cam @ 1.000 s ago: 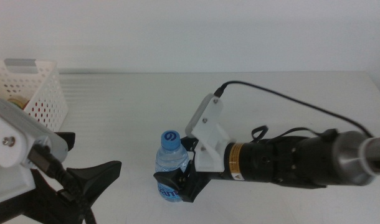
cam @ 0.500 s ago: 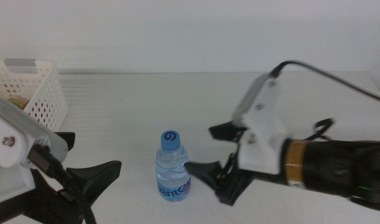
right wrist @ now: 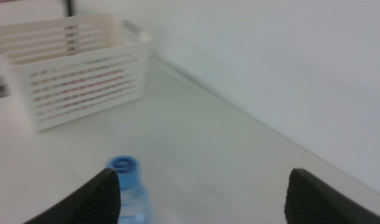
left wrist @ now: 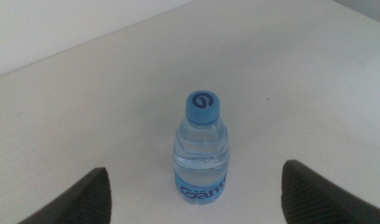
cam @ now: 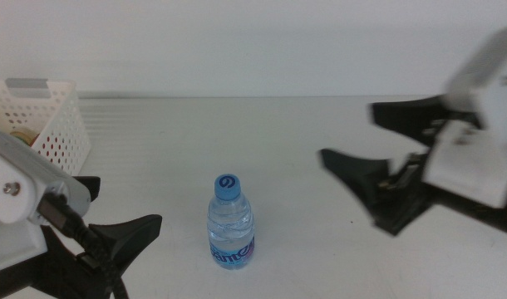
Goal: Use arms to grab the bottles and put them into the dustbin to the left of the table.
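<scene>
The right end effector [cam: 378, 170] hangs released over the right part of the worktop [cam: 320, 124], jaws spread wide and blurred with motion, well apart from the water bottle [cam: 230, 222]. The left end effector [cam: 112, 224] is held high at the near left, jaws also spread and grasping nothing; in its wrist view the bottle stands upright between and beyond the two jaw tips, touching neither.

The bottle, blue cap on top, stands alone near the middle of the worktop. The dustbin [cam: 58, 124] stands at the far left; something yellowish shows through its perforated wall, and faint colours show through it in the right wrist view, so some items probably lie inside already, though I cannot tell which. As a judgement, this bottle is the last one left to grab and drop in.

A second ago the right end effector was clenched around the bottle's lower body; half a second ago it had let go and stood just beside it. Now it has withdrawn far to the right. The bottle, the left end effector and the dustbin have not shifted.
</scene>
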